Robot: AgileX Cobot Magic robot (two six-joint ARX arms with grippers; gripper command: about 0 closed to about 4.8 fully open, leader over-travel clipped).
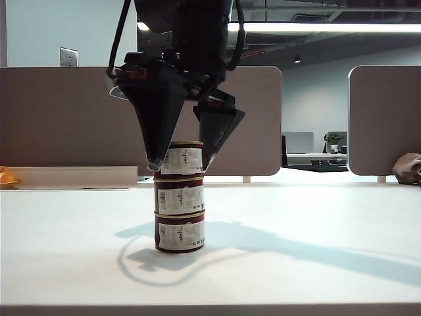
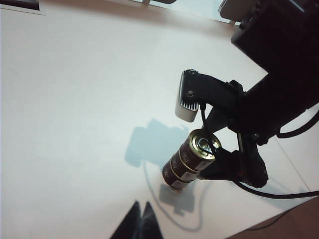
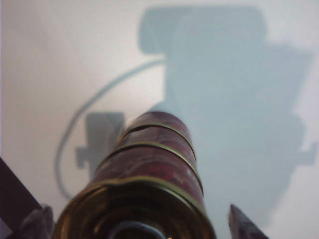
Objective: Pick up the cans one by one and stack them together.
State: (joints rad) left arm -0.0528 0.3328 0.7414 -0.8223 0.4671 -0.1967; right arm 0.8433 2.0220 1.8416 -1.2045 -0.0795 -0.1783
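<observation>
Three cans stand in one upright stack on the white table (image 1: pixel 316 224): the bottom can (image 1: pixel 179 234), the middle can (image 1: pixel 179 198) and the top can (image 1: pixel 182 160), all maroon with white labels and gold rims. My right gripper (image 1: pixel 181 164) comes down from above and straddles the top can, open, its fingertips (image 3: pixel 238 223) standing a little off the can's sides. The right wrist view looks down the stack (image 3: pixel 154 149) past the gold lid (image 3: pixel 134 214). My left gripper (image 2: pixel 142 203) is shut and empty, off to the side of the stack (image 2: pixel 192 157).
Grey partition panels (image 1: pixel 66 118) run along the table's far edge. An orange object (image 1: pixel 6 178) lies at the far left and a brown bag (image 1: pixel 409 168) at the far right. The right arm's shadow falls on the table to the right of the stack.
</observation>
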